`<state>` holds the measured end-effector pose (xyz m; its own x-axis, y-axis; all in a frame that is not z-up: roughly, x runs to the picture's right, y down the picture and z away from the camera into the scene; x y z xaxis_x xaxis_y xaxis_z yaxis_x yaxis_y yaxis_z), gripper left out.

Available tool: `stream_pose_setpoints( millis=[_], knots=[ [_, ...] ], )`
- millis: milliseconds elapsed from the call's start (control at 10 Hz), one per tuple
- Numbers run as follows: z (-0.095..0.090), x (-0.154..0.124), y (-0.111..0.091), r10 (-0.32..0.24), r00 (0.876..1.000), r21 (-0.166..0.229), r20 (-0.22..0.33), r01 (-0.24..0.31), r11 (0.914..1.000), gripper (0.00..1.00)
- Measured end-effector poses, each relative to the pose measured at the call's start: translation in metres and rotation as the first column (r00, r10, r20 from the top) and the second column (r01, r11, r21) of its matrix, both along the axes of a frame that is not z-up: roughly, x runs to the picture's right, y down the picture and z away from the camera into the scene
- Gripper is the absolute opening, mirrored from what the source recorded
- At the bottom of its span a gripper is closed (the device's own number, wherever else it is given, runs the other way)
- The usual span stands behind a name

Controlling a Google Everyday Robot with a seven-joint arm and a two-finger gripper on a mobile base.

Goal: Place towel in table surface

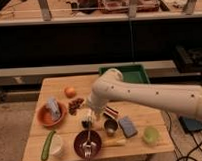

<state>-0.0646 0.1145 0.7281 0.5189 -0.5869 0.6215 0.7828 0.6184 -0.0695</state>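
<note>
Worktop (pixel 57 86): pale wooden planks, rectangular. The back-left corner is bare, and floor shows on both sides.
Cucumber (pixel 46 145): long, green and smooth. It lies near the front-left edge, just beside a white cup (pixel 56 143).
Bowl (pixel 43 117): orange and round, on the left half, right at the edge.
Towel (pixel 54 108): soft, bunched grey-blue cloth with paler folds. It sits inside the orange bowl and not on the bare wood, apart from the end effector.
Orange (pixel 70 91): small, round and smooth, behind the bowl with bare planks around it.
Dark cluster (pixel 75 104): small, lumpy, reddish-brown pieces between the bowl and the arm. What they are I cannot tell.
End effector (pixel 89 110): hangs over the middle of the worktop, right of the bowl and just behind the dark bowl. Its fingers are spread and nothing is seen between them.
Dark bowl (pixel 87 143): round and brown-red, near the front edge, with a pale utensil lying in it.
Metal cup (pixel 111 126): small, shiny and cylindrical, right of the end effector.
Arm (pixel 145 96): white, smooth and thick. It reaches in from the right above the worktop's right half and bends down at the wrist.
Block (pixel 128 126): flat, blue-grey and rectangular, just beside the metal cup.
Tray (pixel 129 74): green and rectangular, at the back edge, partly behind the arm.
Green cup (pixel 151 135): pale and translucent, near the front-right corner.
</note>
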Motion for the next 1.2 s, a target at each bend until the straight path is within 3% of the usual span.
stream_pose_setpoints(
  millis=[300, 500, 800, 1100, 1200],
  knots=[
    [0.032, -0.07, -0.065, -0.087, 0.994, 0.035, 0.067, 0.085, 0.9958, 0.62],
    [0.04, -0.12, -0.085, -0.148, 0.982, 0.053, 0.114, 0.143, 0.9883, 0.62],
    [0.041, -0.16, -0.09, -0.211, 0.962, 0.069, 0.171, 0.202, 0.977, 0.62],
    [0.042, -0.16, -0.089, -0.214, 0.962, 0.07, 0.169, 0.205, 0.9763, 0.62],
    [0.042, -0.161, -0.087, -0.236, 0.959, 0.077, 0.159, 0.227, 0.971, 0.62]
  ],
)
